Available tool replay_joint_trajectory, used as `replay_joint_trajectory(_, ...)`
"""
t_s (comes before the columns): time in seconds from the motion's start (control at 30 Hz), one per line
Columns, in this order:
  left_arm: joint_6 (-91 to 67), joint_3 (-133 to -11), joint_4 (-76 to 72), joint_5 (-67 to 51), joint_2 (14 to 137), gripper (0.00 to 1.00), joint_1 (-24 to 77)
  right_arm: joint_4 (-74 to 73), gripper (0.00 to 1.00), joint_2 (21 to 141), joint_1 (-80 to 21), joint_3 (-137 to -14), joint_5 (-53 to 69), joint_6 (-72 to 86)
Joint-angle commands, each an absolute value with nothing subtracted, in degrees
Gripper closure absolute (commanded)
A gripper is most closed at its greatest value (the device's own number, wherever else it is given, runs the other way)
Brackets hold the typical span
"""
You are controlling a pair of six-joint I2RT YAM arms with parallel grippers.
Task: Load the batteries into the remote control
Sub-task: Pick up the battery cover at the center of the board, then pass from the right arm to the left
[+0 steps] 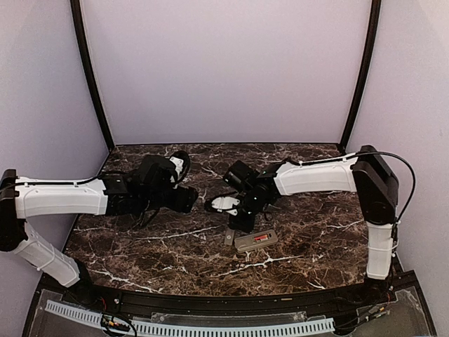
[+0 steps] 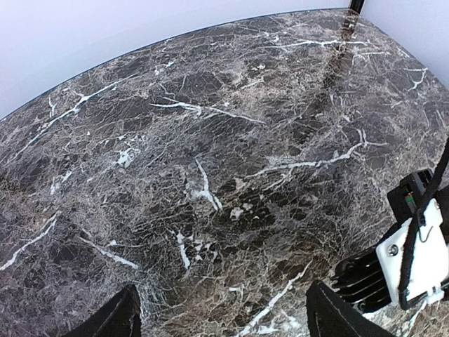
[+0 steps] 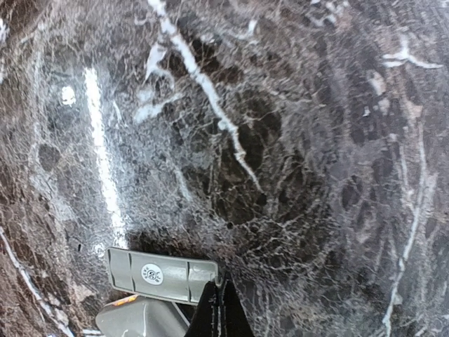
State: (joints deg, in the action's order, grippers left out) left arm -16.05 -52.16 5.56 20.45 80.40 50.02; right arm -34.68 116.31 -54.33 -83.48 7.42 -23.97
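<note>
Holding the right pincer (image 3: 219,312) clenched on the edge of a flat grey plastic lid (image 3: 161,275), probably to lift it from beside the slim grey-backed remote control (image 1: 256,241) lying recess-up on the dark marble table (image 1: 323,225) with a red cylindrical battery (image 1: 261,238) seated and the left pincer (image 2: 221,324) released.

Dark brown marble-patterned table (image 1: 140,246), veined in white, spreads out before me and runs back to a pale lilac backdrop (image 1: 224,70). At the far corners, the left pole (image 1: 89,77) and the right pole (image 1: 361,70), both black, curve upward against that backdrop. A white slotted strip (image 1: 210,328) lines the near edge closest to me. On the stone lies a small grey lid (image 3: 182,270), flat, grooved near one end, with a round sticker (image 3: 152,274) on its face.
</note>
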Motion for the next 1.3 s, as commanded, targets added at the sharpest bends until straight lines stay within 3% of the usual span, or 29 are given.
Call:
replay_joint_trajectory(0.0, -19.2, -50.8, 2.3, 19.6, 78.5, 0.20, 50.1, -31.8, 1.00, 109.8, -54.0, -84.2, 5.0, -21.3)
replay_joint_trajectory(0.5, -30.1, -54.0, -6.3, -3.4, 77.0, 0.13, 51.9, -30.3, 1.00, 95.8, -53.0, -84.4, 6.3, -20.1)
replay_joint_trajectory(0.67, -31.1, -57.8, -3.5, -4.5, 79.5, 0.14, 54.2, -30.5, 1.00, 93.0, -52.9, -84.3, 5.9, -20.3)
replay_joint_trajectory(1.07, -30.7, -59.5, -2.7, -2.3, 82.6, 0.43, 55.0, -28.9, 1.00, 89.5, -52.9, -83.9, 8.1, -19.1)
replay_joint_trajectory(1.27, -29.8, -60.3, -2.6, -2.9, 83.8, 0.67, 55.0, -28.5, 1.00, 89.3, -53.0, -84.1, 9.2, -19.0)
